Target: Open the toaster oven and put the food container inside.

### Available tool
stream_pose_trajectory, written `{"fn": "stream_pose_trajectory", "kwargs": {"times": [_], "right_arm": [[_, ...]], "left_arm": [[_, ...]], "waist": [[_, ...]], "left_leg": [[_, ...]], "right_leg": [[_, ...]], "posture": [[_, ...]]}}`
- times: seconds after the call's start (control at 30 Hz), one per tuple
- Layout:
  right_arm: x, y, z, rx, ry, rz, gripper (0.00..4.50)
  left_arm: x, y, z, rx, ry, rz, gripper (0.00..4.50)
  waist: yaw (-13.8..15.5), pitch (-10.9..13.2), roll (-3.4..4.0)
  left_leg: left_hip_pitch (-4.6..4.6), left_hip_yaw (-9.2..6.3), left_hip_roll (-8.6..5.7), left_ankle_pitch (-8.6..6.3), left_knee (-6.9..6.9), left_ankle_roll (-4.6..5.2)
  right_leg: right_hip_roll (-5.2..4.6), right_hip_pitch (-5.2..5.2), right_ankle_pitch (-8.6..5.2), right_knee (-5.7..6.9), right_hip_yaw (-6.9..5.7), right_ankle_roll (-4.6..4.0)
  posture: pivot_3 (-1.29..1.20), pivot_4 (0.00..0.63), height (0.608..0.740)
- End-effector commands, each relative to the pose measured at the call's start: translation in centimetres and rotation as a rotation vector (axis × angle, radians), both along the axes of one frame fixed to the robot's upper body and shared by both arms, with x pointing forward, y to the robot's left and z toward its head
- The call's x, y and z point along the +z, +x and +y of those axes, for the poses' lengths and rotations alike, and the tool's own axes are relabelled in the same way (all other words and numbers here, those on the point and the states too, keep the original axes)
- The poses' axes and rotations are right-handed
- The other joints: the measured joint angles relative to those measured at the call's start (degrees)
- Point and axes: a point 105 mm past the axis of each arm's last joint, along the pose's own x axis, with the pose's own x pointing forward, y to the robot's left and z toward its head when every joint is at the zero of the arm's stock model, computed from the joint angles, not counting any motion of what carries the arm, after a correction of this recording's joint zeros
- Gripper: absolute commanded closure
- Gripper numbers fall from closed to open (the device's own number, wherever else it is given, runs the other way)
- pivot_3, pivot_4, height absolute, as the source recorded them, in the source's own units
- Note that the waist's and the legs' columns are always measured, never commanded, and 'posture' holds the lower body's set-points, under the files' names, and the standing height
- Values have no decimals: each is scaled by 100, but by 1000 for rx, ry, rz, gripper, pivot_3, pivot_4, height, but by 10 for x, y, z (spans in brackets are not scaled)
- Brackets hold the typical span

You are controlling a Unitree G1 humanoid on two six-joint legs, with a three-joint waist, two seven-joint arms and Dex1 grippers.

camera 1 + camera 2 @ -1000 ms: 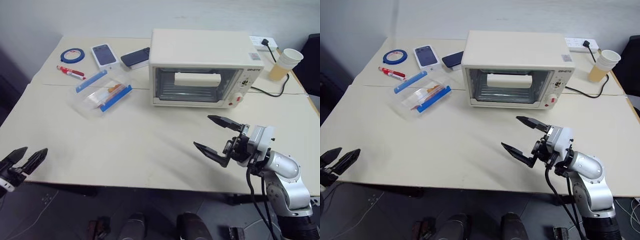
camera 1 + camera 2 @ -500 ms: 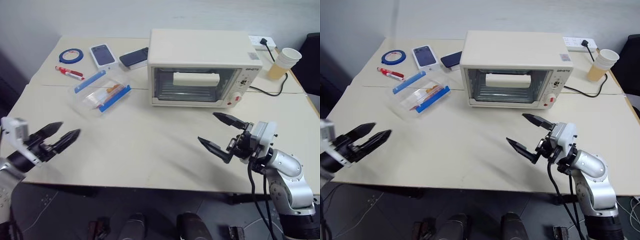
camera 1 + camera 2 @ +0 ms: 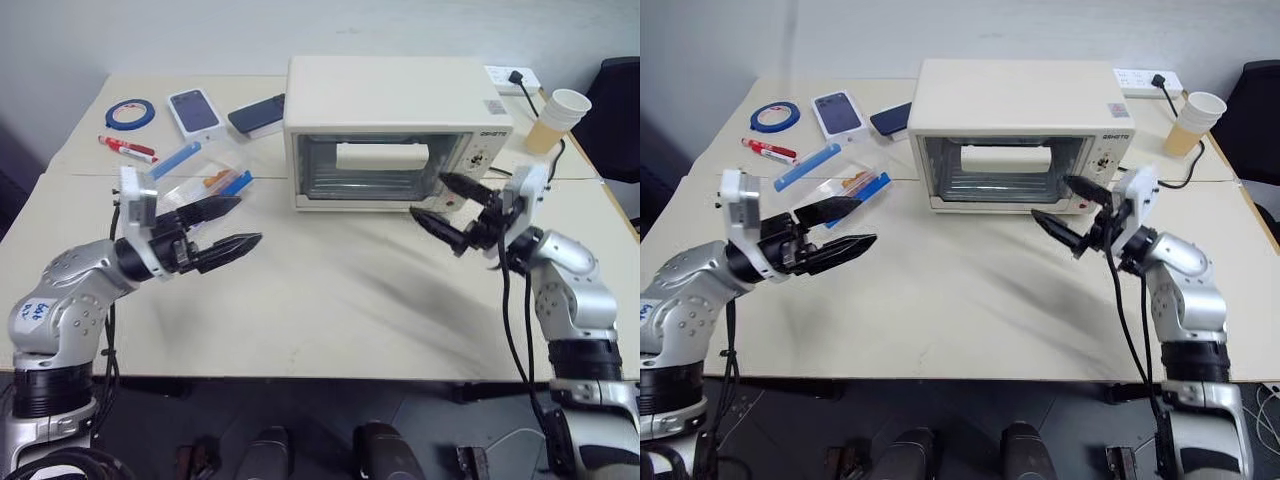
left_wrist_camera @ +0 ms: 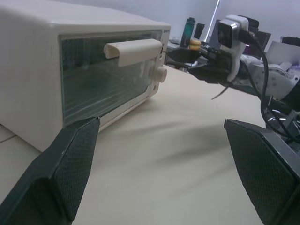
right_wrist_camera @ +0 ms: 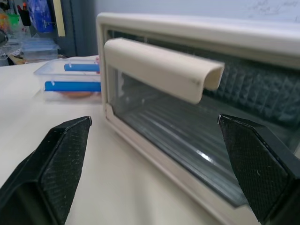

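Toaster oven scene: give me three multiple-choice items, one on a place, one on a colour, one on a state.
1. Where does the food container lie?
A. left of the oven
B. on top of the oven
C. inside the oven

2. What colour is the tape roll?
A. red
B. blue
C. green

3. How is the oven door?
A. fully open
B. removed
C. shut

Answers: 1 A, it lies on the table beside the oven's left wall. 2 B, a blue ring at the far left. 3 C, the glass stands upright with the handle up.
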Motion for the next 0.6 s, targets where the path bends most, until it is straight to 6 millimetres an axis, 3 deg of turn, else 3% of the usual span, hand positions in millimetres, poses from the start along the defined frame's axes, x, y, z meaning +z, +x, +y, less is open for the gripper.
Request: {"fn": "stream_pose_trajectory", "kwargs": {"times": [0.03,0.33,0.47,0.6], "right_arm": [[12,3,11,34,10,-45,0],[29,-4,27,112,9,-131,0],[16,-15,33,179,-92,-142,0],[-1,-26,26,198,-183,-131,0]], "left_arm": [[-4,-1,6,31,7,-8,22],[-18,-1,16,96,2,27,22],[-23,2,17,107,6,38,22],[-15,10,14,100,-24,39,22]], "waist": [[-6,1,1],[14,1,1],[16,1,1],[6,1,1]], "left_leg": [[-1,1,0,0,-2,-1],[-11,1,-5,0,11,-1],[-14,0,-5,0,6,-1],[-19,3,-4,0,3,-1]], "right_leg": [[0,-4,0,2,1,0],[-8,-14,0,15,2,0],[-8,-21,0,14,2,0],[-5,-29,0,20,4,0]], "posture": [[0,150,740],[0,150,740],[0,150,740],[0,150,740]]}}
